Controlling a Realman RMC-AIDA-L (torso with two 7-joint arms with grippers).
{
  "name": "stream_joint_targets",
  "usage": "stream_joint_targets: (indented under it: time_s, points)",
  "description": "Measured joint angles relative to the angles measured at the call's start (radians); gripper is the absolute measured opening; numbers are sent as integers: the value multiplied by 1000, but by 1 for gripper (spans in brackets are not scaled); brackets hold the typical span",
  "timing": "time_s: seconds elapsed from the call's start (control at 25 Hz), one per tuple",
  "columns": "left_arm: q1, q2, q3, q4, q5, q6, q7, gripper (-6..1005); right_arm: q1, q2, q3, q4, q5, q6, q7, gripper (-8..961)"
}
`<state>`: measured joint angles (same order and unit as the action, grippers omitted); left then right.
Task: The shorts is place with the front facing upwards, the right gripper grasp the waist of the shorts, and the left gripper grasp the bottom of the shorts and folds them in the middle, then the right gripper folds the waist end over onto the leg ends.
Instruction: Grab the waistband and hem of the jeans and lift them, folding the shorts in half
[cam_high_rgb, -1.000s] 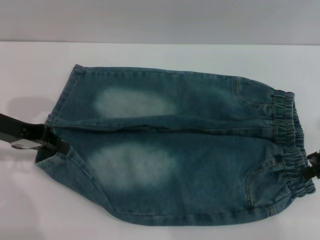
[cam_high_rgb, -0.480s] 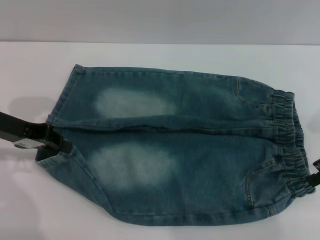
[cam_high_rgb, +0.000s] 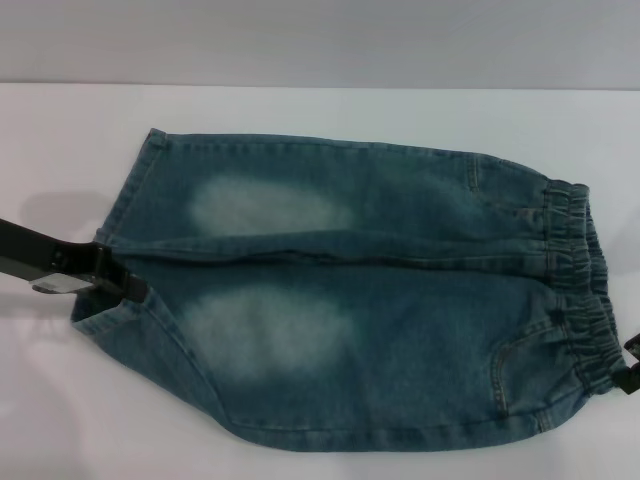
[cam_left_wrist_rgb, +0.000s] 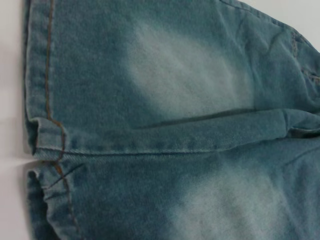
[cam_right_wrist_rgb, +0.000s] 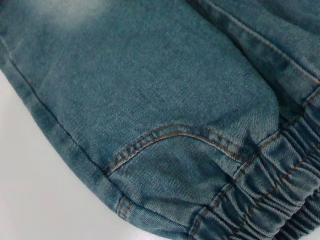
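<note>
Blue denim shorts (cam_high_rgb: 350, 300) lie flat on the white table (cam_high_rgb: 320, 110), front up. The elastic waist (cam_high_rgb: 580, 270) is at the right and the leg ends (cam_high_rgb: 115, 230) at the left. My left gripper (cam_high_rgb: 128, 288) comes in from the left and holds up the hem of the near leg. Only a sliver of my right gripper (cam_high_rgb: 630, 368) shows, at the right border beside the near end of the waistband. The left wrist view shows both leg hems (cam_left_wrist_rgb: 42, 125) and the crease between the legs. The right wrist view shows a pocket seam (cam_right_wrist_rgb: 175, 132) and the gathered waistband (cam_right_wrist_rgb: 270, 200).
Bare white table surrounds the shorts on the far side and at the left. The table's far edge meets a grey wall (cam_high_rgb: 320, 40). The near hem of the shorts runs close to the bottom of the head view.
My left gripper has stayed almost still at the near leg hem. My right gripper has slid down and outward along the waistband's near end, almost out of the head view.
</note>
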<state>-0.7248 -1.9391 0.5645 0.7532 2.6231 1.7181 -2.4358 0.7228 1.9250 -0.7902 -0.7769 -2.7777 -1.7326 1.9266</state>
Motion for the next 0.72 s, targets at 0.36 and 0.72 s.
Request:
stream_joint_targets:
  time_s: [0.36, 0.72]
  points:
    - [-4, -2, 0, -5, 0, -11, -2, 82, 1, 9, -4, 0, 3, -7, 1, 582]
    - [-7, -3, 0, -12, 0, -19, 1, 87, 0, 15, 8, 3, 61, -27, -9, 581]
